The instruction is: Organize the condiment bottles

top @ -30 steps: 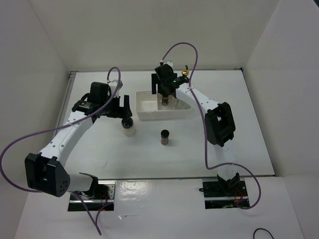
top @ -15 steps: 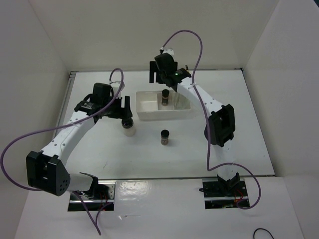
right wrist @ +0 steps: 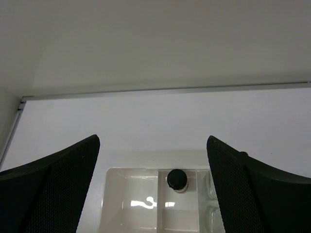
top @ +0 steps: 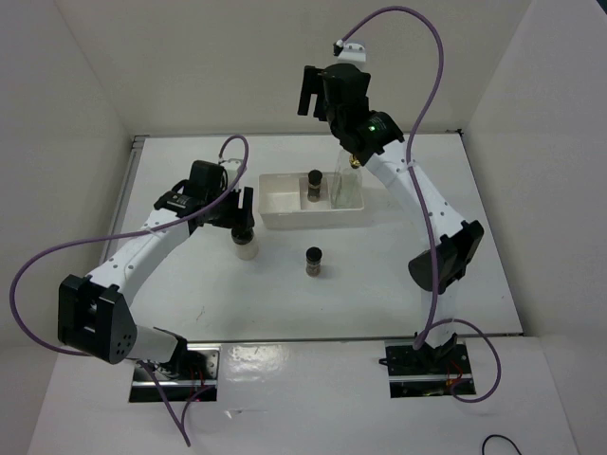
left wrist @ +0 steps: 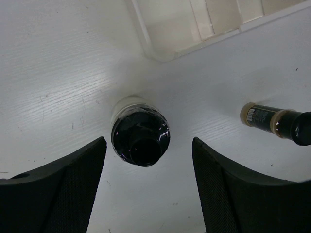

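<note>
LEFT: left claw (left wrist: 148,145) spread wide, gripping nothing, straddling the white jar (left wrist: 141,137) on the table (left wrist: 53,73) | MID: loose dark jar (top: 315,261) right of that claw, outside the tray (top: 280,202) | RIGHT: right claw (right wrist: 153,141) spread wide, empty, raised; below it stowed dark jar (right wrist: 176,179) and glass bottle (top: 347,187) in tray | LEFT TO DO: two jars.

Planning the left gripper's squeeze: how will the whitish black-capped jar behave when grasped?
The whitish jar looks rigid and round, so it may twist or slip in the left gripper. Upright and taller than wide, it could tip if nudged off-centre.
</note>
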